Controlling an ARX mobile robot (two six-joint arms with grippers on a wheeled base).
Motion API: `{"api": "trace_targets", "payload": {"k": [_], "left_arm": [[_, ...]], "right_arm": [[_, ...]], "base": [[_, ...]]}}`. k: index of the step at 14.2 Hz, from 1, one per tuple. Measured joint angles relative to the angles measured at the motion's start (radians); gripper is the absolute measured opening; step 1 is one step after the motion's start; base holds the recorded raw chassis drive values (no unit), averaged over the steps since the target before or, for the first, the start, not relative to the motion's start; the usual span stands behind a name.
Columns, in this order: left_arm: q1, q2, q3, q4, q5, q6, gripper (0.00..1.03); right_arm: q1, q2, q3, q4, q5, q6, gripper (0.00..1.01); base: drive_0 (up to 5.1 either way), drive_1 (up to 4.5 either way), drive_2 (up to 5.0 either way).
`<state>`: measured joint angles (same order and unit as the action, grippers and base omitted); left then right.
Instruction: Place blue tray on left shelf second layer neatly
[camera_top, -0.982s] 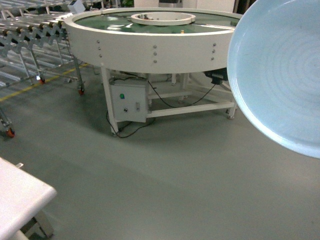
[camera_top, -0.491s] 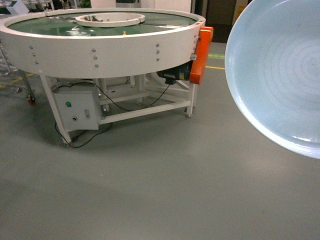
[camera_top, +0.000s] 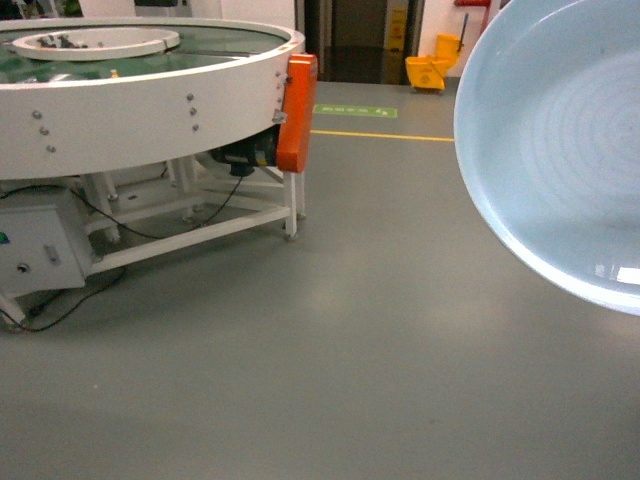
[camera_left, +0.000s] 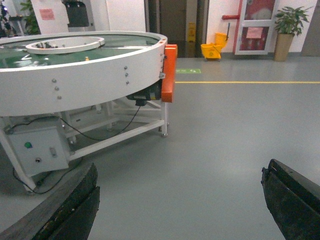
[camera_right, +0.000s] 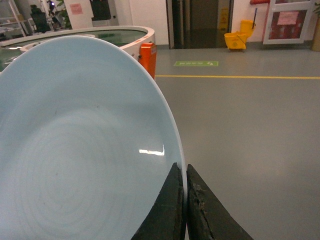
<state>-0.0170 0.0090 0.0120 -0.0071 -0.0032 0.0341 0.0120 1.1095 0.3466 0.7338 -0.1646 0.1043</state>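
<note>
The pale blue tray (camera_top: 565, 150) fills the right side of the head view, held up in the air and tilted on edge. In the right wrist view the blue tray (camera_right: 75, 150) covers the left half, and my right gripper (camera_right: 185, 170) is shut on its rim, one finger on each face. My left gripper (camera_left: 180, 200) hangs open over bare grey floor, nothing between its dark fingers (camera_left: 75, 205). The left shelf is out of view.
A big white round machine table (camera_top: 150, 100) with an orange guard (camera_top: 296, 98) and a grey control box (camera_top: 30, 262) stands at the left. Cables trail under it. A yellow mop bucket (camera_top: 432, 72) sits by the far doorway; a potted plant (camera_left: 286, 25) stands farther right.
The view has swung right: the round table slid from the middle to the left, and the doorway and yellow bucket came into sight. The tray stays in the same place in the head view.
</note>
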Motion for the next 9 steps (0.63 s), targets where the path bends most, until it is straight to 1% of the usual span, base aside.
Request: {"api": "trace_targets", "payload": {"k": [9], "left_arm": [[0.000,0.000,0.000,0.000,0.000,0.000,0.98]], "right_arm": [[0.001,0.000,0.000,0.000,0.000,0.000,0.02]], "base": [[2.5,-1.77,-4.9]]}}
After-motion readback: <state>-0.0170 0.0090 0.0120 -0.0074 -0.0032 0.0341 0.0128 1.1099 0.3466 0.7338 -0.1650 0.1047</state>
